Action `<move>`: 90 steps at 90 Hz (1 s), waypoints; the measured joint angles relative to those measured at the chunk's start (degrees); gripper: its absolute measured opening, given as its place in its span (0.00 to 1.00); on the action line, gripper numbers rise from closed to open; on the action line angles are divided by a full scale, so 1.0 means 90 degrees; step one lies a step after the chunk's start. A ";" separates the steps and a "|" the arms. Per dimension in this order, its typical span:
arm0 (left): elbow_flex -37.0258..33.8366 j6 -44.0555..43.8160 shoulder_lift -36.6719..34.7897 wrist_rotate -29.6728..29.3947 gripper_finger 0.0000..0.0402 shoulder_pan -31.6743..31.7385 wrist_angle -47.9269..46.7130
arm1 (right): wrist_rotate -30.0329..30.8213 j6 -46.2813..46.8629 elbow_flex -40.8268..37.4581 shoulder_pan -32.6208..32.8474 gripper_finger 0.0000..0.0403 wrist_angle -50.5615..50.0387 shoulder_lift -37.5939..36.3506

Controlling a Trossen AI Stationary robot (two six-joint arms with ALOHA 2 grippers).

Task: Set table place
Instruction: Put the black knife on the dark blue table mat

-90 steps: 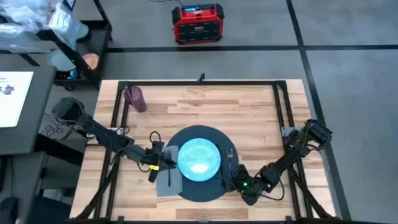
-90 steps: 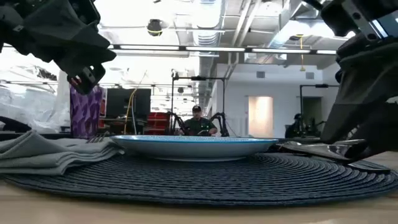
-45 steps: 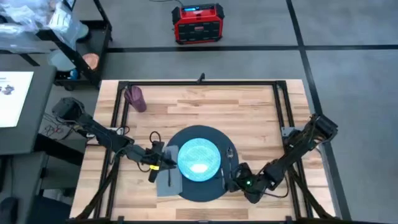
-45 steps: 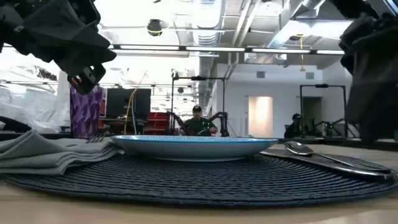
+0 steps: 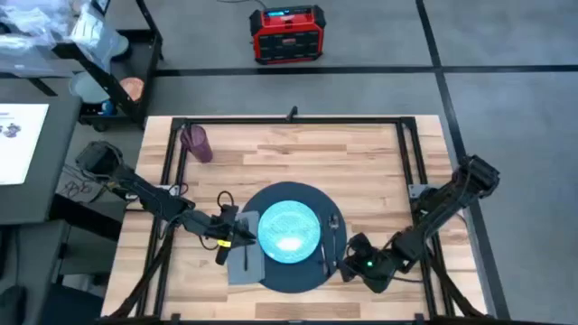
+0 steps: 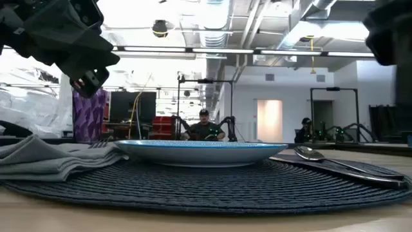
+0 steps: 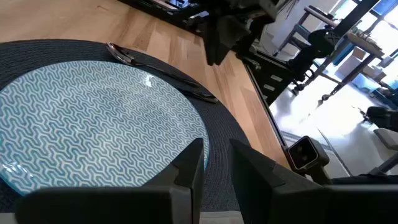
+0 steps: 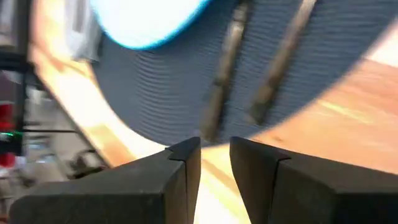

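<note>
Backing off toward the table's [image 5: 361, 153] right edge, the right gripper [image 5: 354, 264] is hanging narrowly parted, holding nothing. Mat [image 5: 293, 275] is sitting near the front edge; swinging back risks nudging cutlery [image 5: 332, 236].

A rectangular light wood plank worktop [image 5: 361, 162] framed by black metal rails. On it, toward its near edge and about midway along it, lies the place mat [image 5: 291, 279]: a large, flat, round, dark navy-black woven disc, carrying a plate, napkin and cutlery.
</note>
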 joint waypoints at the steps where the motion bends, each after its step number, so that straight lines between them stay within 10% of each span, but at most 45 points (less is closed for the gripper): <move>1: 0.0000 -0.0002 0.0002 0.0000 0.14 0.0000 0.0000 | -0.0006 -0.0002 0.0000 0.0008 0.15 -0.0064 0.0000; 42: 0.0012 0.0074 0.0002 -0.0032 0.14 -0.0182 -0.0007 | -0.0130 -0.2374 0.0000 -0.0861 0.00 -0.0523 0.0160; 90: 0.0313 0.1077 0.0000 -0.0051 0.14 0.0346 -0.0007 | -0.1966 -0.6253 0.0556 -0.2616 0.00 -0.0498 0.0413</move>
